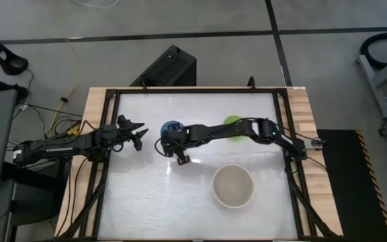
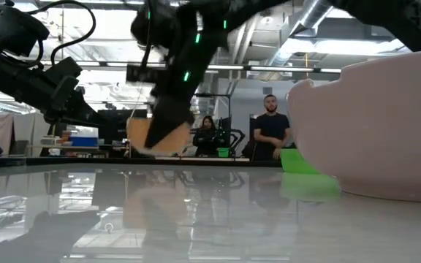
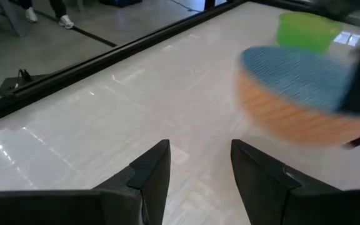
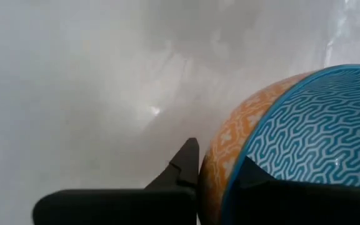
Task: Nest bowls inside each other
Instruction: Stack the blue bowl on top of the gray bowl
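Note:
A small bowl (image 1: pixel 171 128), patterned blue inside and orange outside, hangs over the back left part of the table with my right gripper (image 4: pixel 220 165) shut on its rim. It also shows as the bowl (image 3: pixel 299 94) in the left wrist view and as the bowl (image 2: pixel 159 135) in the low view. A bright-green bowl (image 1: pixel 232 122) stands on the table to the right of it, partly hidden by my right arm. A large cream-white bowl (image 1: pixel 234 186) rests on its base near the front right. My left gripper (image 1: pixel 136 132) waits open to the left of the small bowl. My right gripper pinches the small bowl's rim (image 4: pixel 230 156), one finger (image 4: pixel 186 165) on the orange outside and one finger (image 4: pixel 255 175) on the blue inside. The fingers slant down from the table's right side. The bowl hangs tilted, just clear of the table.
A black frame (image 1: pixel 113 94) runs round the white table top. Bare table lies between the small bowl and the cream-white bowl, and along the near left. People stand in the room beyond the far edge (image 2: pixel 272 128).

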